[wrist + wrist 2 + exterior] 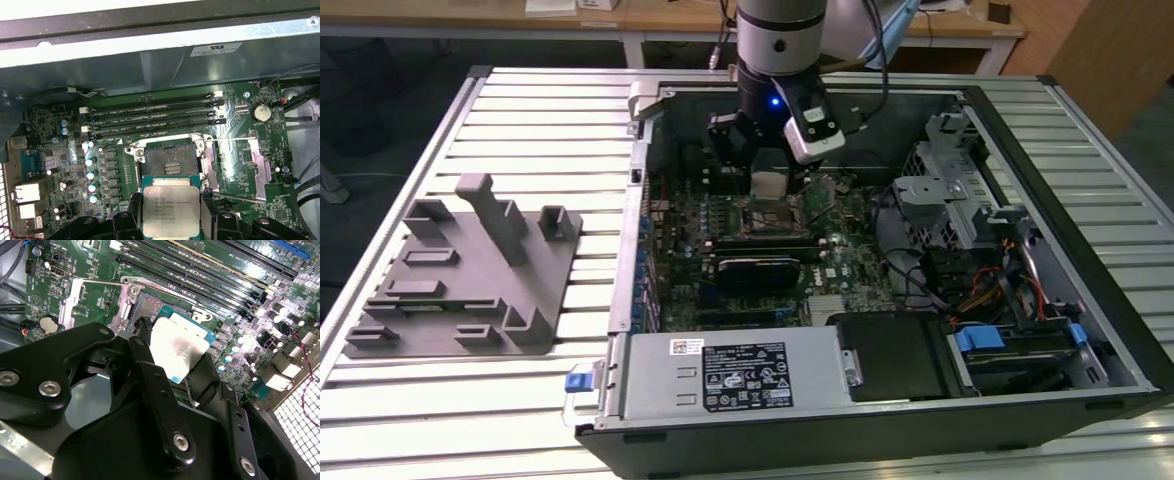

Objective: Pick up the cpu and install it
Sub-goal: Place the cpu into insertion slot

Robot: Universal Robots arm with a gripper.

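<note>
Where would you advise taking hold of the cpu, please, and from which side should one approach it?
Probably by two opposite thin edges, coming from above its flat metal top. The cpu is a thin square plate, so only its rim offers purchase; the gripper holds it just so now, jaws on opposite edges, near the open socket.

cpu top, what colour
The cpu top is shiny silver with a thin teal rim; clearest in the first wrist view.
</note>
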